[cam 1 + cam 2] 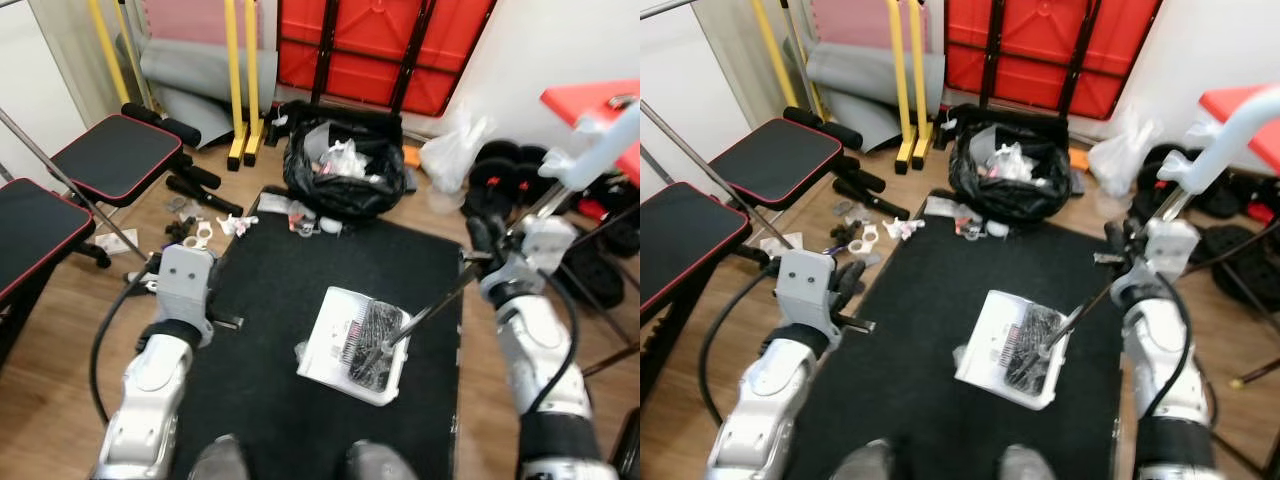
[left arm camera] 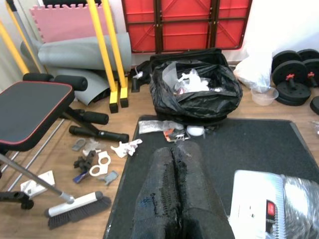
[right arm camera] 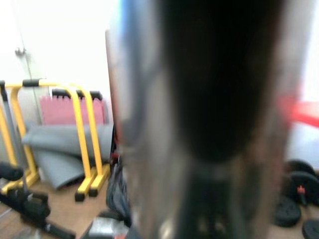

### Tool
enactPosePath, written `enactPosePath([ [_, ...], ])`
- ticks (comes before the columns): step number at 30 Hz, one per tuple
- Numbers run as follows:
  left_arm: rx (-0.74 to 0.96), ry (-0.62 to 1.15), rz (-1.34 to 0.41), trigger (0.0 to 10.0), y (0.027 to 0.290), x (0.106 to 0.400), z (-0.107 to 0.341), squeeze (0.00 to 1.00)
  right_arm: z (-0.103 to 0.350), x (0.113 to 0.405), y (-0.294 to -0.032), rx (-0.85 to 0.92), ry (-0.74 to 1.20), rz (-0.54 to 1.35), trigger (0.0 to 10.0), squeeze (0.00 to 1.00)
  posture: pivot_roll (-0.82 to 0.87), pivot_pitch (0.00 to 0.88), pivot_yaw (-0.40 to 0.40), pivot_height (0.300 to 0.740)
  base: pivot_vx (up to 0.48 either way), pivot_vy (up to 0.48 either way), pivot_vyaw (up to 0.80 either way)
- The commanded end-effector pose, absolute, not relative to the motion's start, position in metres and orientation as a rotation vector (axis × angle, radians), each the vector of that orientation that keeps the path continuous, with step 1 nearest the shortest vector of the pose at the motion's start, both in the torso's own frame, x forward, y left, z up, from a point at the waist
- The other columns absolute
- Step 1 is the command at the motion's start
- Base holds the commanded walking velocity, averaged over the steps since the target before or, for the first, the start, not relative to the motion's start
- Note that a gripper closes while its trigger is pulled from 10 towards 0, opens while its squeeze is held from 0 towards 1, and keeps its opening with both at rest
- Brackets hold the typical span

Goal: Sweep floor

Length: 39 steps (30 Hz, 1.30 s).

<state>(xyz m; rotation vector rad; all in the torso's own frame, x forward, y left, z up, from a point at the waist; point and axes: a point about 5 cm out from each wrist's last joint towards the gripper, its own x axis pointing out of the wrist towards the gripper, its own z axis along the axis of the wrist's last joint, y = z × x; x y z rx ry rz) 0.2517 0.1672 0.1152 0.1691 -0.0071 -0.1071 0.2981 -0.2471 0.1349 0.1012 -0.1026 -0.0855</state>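
A white dustpan [image 1: 335, 345] holding dark debris lies on the black mat [image 1: 270, 300]. Its long metal handle [image 1: 440, 300] rises to the right into my right gripper [image 1: 478, 242], which is shut on it. In the right wrist view that handle [image 3: 199, 119] is a close blur. My left gripper [image 1: 848, 278] hovers high over the mat's left edge, its fingers [image 2: 174, 199] pressed together on nothing. A broom [image 2: 79, 206] stands on the wood floor to its left. Small litter [image 2: 107, 157] is scattered on the wood, and more litter [image 1: 300, 215] lies at the mat's far edge.
An open black trash bag [image 1: 345, 165] stands behind the mat. A weight bench with two pads sits on the left, with yellow bars [image 1: 240, 80] and a red folded table [image 1: 380, 50] by the back wall. Weight plates [image 1: 500, 165] and a red bench [image 1: 590, 100] crowd the right.
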Motion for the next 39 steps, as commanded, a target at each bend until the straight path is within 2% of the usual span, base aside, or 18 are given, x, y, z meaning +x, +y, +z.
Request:
enactPosePath([
  [1,0.137,-0.064,-0.163,10.0,0.154,0.303,0.156,0.00,0.204,0.323,-0.245,0.430,-0.340,-0.047,10.0,0.00,-0.13,0.099,-0.137,0.740,0.000,0.000,0.00],
  [7,0.137,-0.063,-0.164,10.0,0.154,0.303,0.155,0.00,0.203,0.324,-0.248,0.423,-0.329,-0.061,10.0,0.00,-0.13,0.099,-0.136,0.740,0.000,0.000,0.00],
  [8,0.137,-0.063,-0.165,10.0,0.154,0.303,0.155,0.00,0.202,0.325,-0.250,0.423,-0.335,-0.066,0.0,0.00,-0.13,0.098,-0.137,0.740,0.000,0.000,0.00],
  [30,0.137,-0.062,-0.170,10.0,0.151,0.307,0.156,0.00,0.197,0.330,-0.258,0.402,-0.365,-0.041,0.0,0.00,-0.13,0.109,-0.137,0.740,0.000,0.000,0.00],
  [39,0.145,-0.060,-0.166,10.0,0.152,0.309,0.155,0.00,0.189,0.334,-0.252,0.269,-0.345,0.015,0.0,0.00,-0.14,0.114,-0.136,0.740,0.000,0.000,0.00],
])
